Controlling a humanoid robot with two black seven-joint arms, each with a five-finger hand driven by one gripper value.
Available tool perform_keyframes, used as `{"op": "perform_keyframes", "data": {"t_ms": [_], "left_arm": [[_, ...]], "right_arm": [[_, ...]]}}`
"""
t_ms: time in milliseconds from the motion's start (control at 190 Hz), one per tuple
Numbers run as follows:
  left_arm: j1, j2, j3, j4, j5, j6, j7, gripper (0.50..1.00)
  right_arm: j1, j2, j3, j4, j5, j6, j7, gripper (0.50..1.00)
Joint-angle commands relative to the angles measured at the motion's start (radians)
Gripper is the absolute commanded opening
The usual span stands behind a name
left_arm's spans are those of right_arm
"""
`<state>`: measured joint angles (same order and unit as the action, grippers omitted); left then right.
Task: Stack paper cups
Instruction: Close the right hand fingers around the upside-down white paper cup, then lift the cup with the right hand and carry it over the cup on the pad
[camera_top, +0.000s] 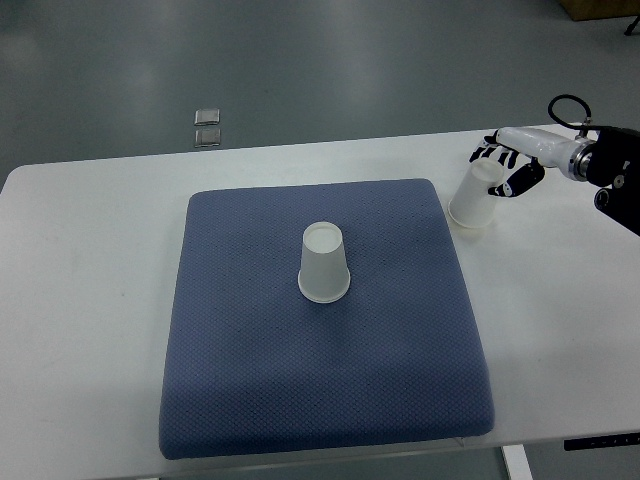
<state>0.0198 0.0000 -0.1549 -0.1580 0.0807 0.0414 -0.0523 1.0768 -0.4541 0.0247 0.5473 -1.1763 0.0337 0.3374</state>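
Observation:
One white paper cup (324, 263) stands upside down near the middle of the blue mat (250, 380). A second white paper cup (474, 200) is on the white table just off the mat's right back corner, upside down and tilted. My right hand (505, 166) comes in from the right edge, and its black fingers (524, 180) close around the upper end of that cup. The cup's wide rim is at or near the tabletop. The left arm does not show.
The white table (80, 300) runs past the mat on every side, with its back edge near the top and its front edge at the bottom. Two small metal squares (208, 127) lie on the grey floor behind the table.

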Motion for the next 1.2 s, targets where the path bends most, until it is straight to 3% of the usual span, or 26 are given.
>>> {"op": "perform_keyframes", "data": {"t_ms": [0, 289, 889, 1194], "left_arm": [[0.000, 0.000, 0.000, 0.000, 0.001, 0.000, 0.000, 1.000], [0.000, 0.000, 0.000, 0.000, 0.001, 0.000, -0.001, 1.000], [0.000, 0.000, 0.000, 0.000, -0.001, 0.000, -0.001, 1.000], [0.000, 0.000, 0.000, 0.000, 0.001, 0.000, 0.000, 1.000]], "right_arm": [[0.048, -0.008, 0.007, 0.003, 0.010, 0.011, 0.003, 0.500], [0.184, -0.018, 0.030, 0.023, 0.020, 0.127, 0.034, 0.500], [0.325, -0.003, 0.073, 0.385, 0.024, 0.325, 0.034, 0.500], [0.339, 0.037, 0.080, 0.431, 0.024, 0.408, 0.029, 0.500]]}}
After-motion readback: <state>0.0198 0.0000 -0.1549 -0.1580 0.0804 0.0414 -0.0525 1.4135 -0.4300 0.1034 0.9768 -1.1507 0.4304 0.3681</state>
